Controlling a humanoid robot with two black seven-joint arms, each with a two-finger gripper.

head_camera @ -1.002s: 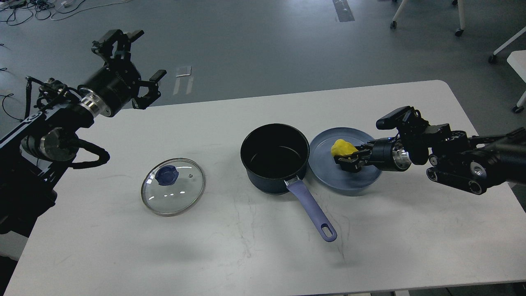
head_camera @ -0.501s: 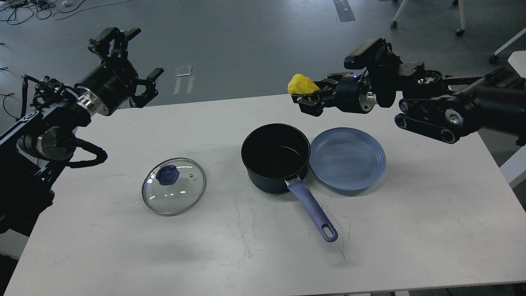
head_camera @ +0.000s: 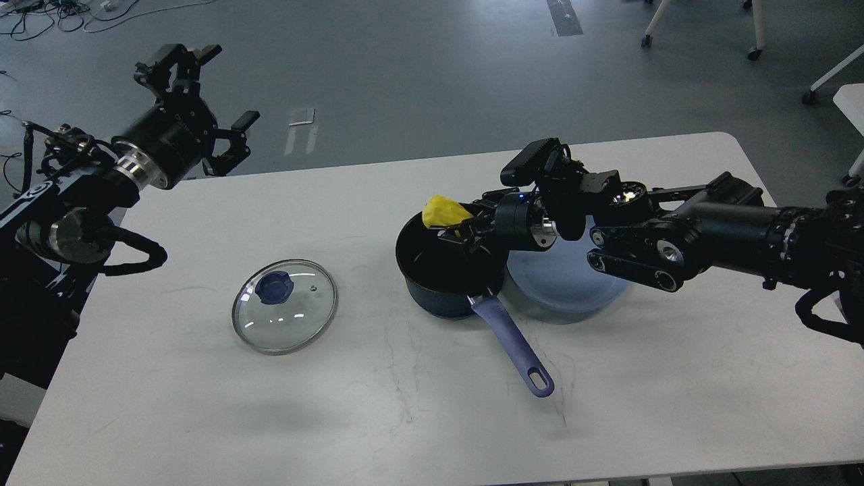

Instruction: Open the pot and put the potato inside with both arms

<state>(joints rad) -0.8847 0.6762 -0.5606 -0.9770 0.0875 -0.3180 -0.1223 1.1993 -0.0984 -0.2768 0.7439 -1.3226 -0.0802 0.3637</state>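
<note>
The dark pot [head_camera: 445, 290] with a purple handle [head_camera: 513, 347] stands open at the table's middle. Its glass lid [head_camera: 284, 306] with a blue knob lies flat on the table to the left. My right gripper [head_camera: 453, 229] is opening to let go of the yellow potato [head_camera: 443, 210] just above the pot's far rim. My left gripper [head_camera: 202, 88] is open and empty, raised high beyond the table's far left edge.
A blue plate [head_camera: 563, 287] sits right of the pot, partly hidden under my right arm. The white table [head_camera: 418, 418] has its front edge near the bottom of the view. Chair legs stand on the floor at the far right.
My right gripper lifted the potato off the blue plate, carried it up and left, and has now lowered it over the pot. The left arm drifted slightly left.
</note>
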